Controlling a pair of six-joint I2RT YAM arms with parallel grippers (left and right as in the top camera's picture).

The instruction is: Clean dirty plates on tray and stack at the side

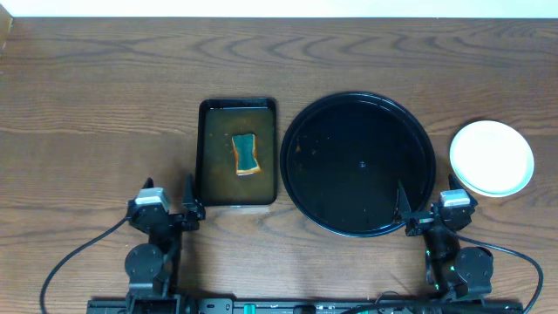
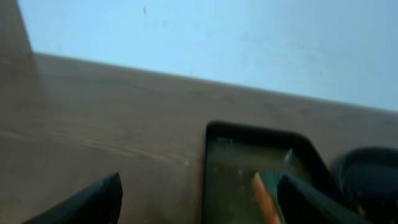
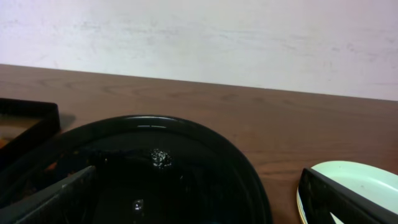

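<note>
Glossy black tray [image 1: 301, 187] on matt wood-grain table [image 1: 105, 105].

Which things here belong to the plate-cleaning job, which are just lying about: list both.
Job: stacked plates, round black tray, sponge, rectangular tray of brown water.
Lying about: only the arms' cables on the table.

Left claw [image 1: 166, 190] and right claw [image 1: 425, 195] both are above the table, jaws parted wide.
</note>
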